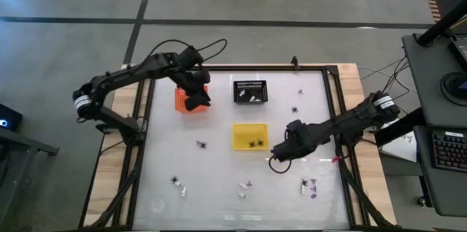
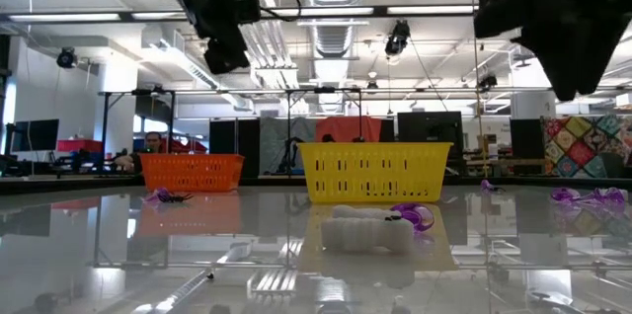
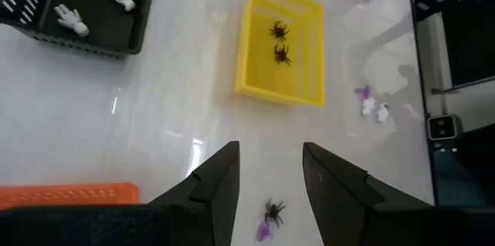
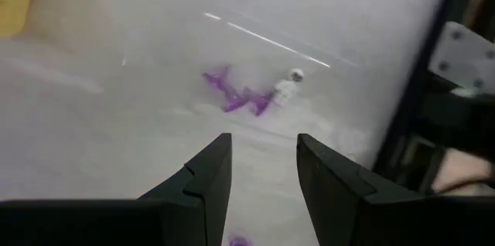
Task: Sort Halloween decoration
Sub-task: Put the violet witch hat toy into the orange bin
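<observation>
1. Table (image 1: pixel 219 188): a pale, glossy surface bearing three small baskets in its far half and scattered Halloween decoration pieces in its near half.
2. Left arm: reaches over the orange basket (image 1: pixel 182 102); the left gripper (image 3: pixel 269 170) hangs above the table with its fingers spread and nothing between them.
3. Right arm: extends in from the right edge; the right gripper (image 4: pixel 263 165) hovers beside the yellow basket (image 1: pixel 249 136), fingers parted and empty, some way from a purple piece (image 4: pixel 232 95) lying just beside a white piece (image 4: pixel 289 86).
4. Baskets: the yellow basket holds two black spiders (image 3: pixel 278 42); the black basket (image 1: pixel 250 91) holds white skeleton-like figures (image 3: pixel 69 19). What lies inside the orange basket cannot be told.
5. Loose pieces: one black spider (image 3: pixel 272 211) lies on the table touching a purple piece, below the left gripper. Others, white and purple, lie near the front edge (image 1: pixel 244 187) and front right (image 1: pixel 310 187); a few more lie near the far right (image 1: pixel 295 109).
6. Handling, as a judgement: each piece looks very light, thin and probably plastic, with fine legs that could bend or snag. On the slick tabletop a piece is likely to skid from a glancing touch. The likely best hold is on the central body, the fingers closing from directly above and straddling it, not on a leg. Touching pairs risk being lifted together.
</observation>
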Controlling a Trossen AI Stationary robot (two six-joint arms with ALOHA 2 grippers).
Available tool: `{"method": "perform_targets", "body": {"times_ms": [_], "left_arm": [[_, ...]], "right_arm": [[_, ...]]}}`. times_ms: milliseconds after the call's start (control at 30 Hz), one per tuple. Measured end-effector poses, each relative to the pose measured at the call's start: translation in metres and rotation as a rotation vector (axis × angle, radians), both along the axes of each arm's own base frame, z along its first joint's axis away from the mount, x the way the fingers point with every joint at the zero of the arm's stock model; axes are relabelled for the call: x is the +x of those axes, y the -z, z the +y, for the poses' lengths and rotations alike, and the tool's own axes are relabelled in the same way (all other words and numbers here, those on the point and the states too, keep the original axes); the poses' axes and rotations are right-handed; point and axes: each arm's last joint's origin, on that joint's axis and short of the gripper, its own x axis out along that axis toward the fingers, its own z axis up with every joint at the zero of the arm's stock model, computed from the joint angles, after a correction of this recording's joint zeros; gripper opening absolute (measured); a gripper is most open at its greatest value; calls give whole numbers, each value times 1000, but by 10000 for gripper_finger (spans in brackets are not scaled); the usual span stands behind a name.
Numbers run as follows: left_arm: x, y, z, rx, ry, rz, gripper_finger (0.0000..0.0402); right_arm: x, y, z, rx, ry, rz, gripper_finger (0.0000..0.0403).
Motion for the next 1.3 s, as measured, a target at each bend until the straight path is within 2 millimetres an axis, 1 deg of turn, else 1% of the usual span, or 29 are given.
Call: {"method": "perform_targets", "body": {"times_ms": [267,433,600,667,867,1067,1300], "left_arm": [[-17,-9,-22,-31,-33,-18,125],[-23,-16,-34,-58,-51,-29,125],[-23,-19,-44,-84,-62,-28,125],[-22,-19,-47,-63,-74,-16,125],[-16,-19,-60,-20,-91,4,125],[-10,-19,-71,-39,-73,-11,125],[-6,-21,-78,-52,-66,-38,125]], "right_arm": [[-11,39,-4,80,-196,-139,137],[-25,60,-13,68,-204,-86,137],[-29,77,-18,106,-261,-97,137],[-29,81,-18,109,-269,-115,137],[-34,87,-20,103,-278,-91,137],[-37,91,-22,100,-302,-74,137],[-40,102,-23,108,-285,-115,136]]}}
